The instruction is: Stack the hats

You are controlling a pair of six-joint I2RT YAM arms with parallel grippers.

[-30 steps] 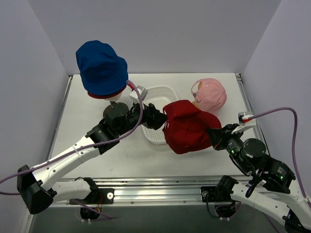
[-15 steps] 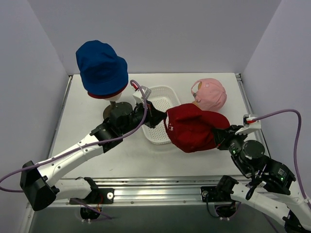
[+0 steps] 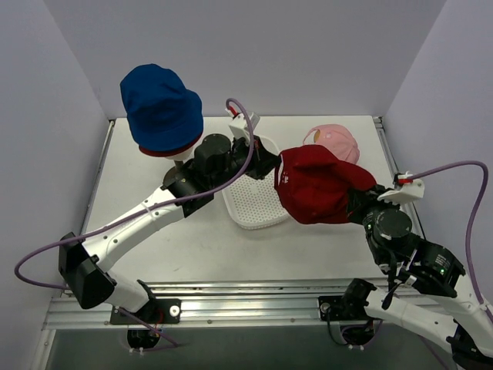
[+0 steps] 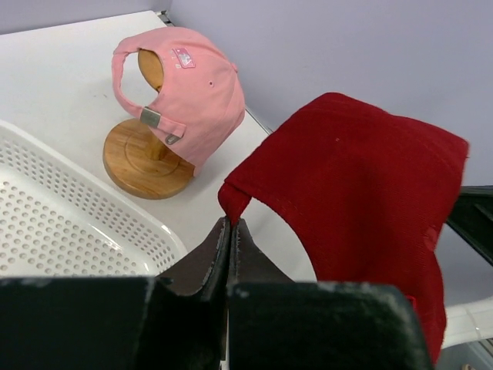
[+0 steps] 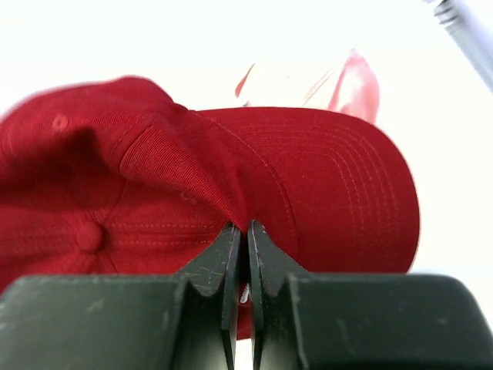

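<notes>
White table (image 3: 154, 231), walled on three sides.

Left arm (image 3: 139, 223) reaches diagonally from the near-left corner toward the table's centre. Right arm (image 3: 408, 254) reaches up and left from the near-right corner.

Blue bucket hat (image 3: 160, 106): far-left, raised on a support that it mostly hides. The rim of a dark red hat (image 3: 166, 151) shows just under its lower edge, so blue sits on top of dark red.

Red peaked cap (image 3: 320, 185) (image 4: 362, 185) (image 5: 154, 177): held up between the two grippers over the right half of the table, just right of the basket. In the top view it overlaps the near edge of the pink cap.

White perforated basket (image 3: 250, 208) (image 4: 62, 223): table centre, lying below the left wrist.

Pink peaked cap (image 3: 335, 137) (image 4: 192, 85): far-right, sitting on a round wooden stand (image 4: 142, 166), rear strap and buckle facing the left wrist camera.

Left gripper (image 3: 266, 163) (image 4: 231, 223): jaws pressed together, pinching a corner of the red cap's rear edge.

Right gripper (image 3: 356, 202) (image 5: 246, 229): jaws pressed together on a fold of the red cap's crown, beside the peak; the crown button is visible to the left of the fingers.
</notes>
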